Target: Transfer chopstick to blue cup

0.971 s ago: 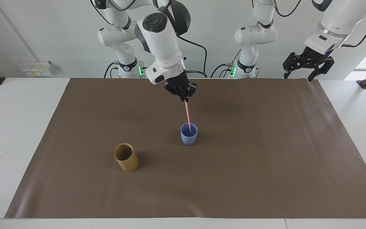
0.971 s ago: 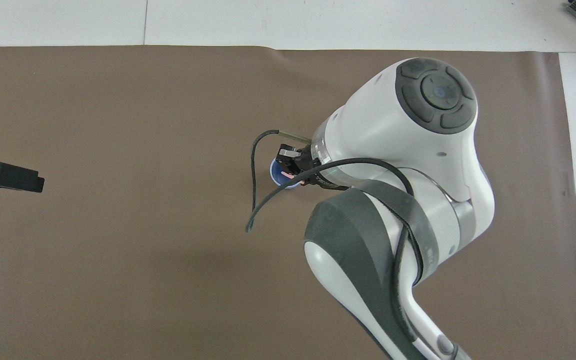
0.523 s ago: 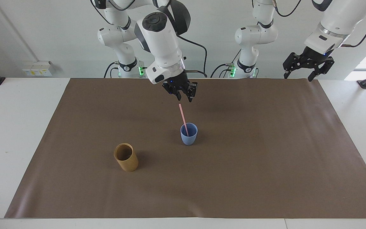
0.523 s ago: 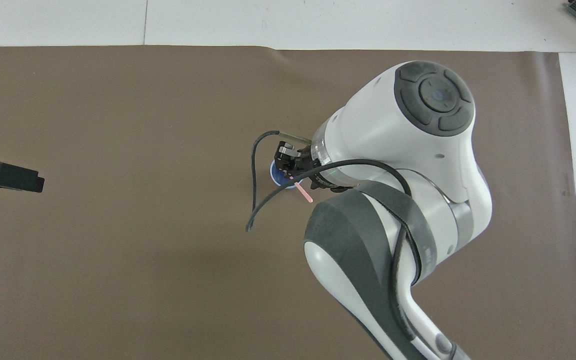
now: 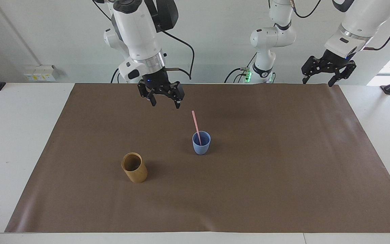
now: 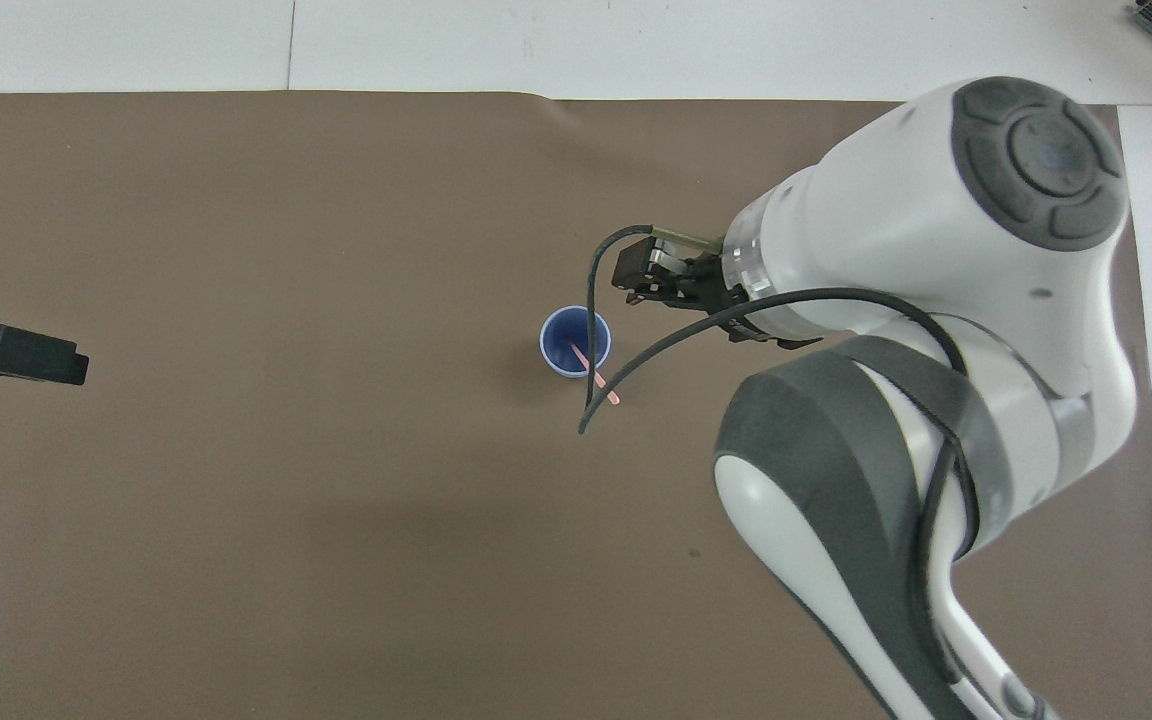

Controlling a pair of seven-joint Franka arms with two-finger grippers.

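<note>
A pale pink chopstick point(image 5: 196, 126) point(image 6: 596, 380) stands in the light-blue cup point(image 5: 201, 146) point(image 6: 575, 342) at the middle of the brown mat, leaning on the cup's rim toward the robots. My right gripper point(image 5: 165, 103) point(image 6: 642, 285) hangs open and empty above the mat, off to the right arm's side of the cup and apart from the stick. My left gripper point(image 5: 318, 81) point(image 6: 76, 368) waits open in the air over the mat's edge at the left arm's end.
A tan-brown cylindrical holder point(image 5: 134, 167) stands on the brown mat point(image 5: 283, 169), farther from the robots than the cup and toward the right arm's end. The right arm's body hides it in the overhead view.
My right gripper opened and let go of the chopstick, which dropped into the cup and tipped against its rim. The gripper then rose and moved away toward the right arm's end.
</note>
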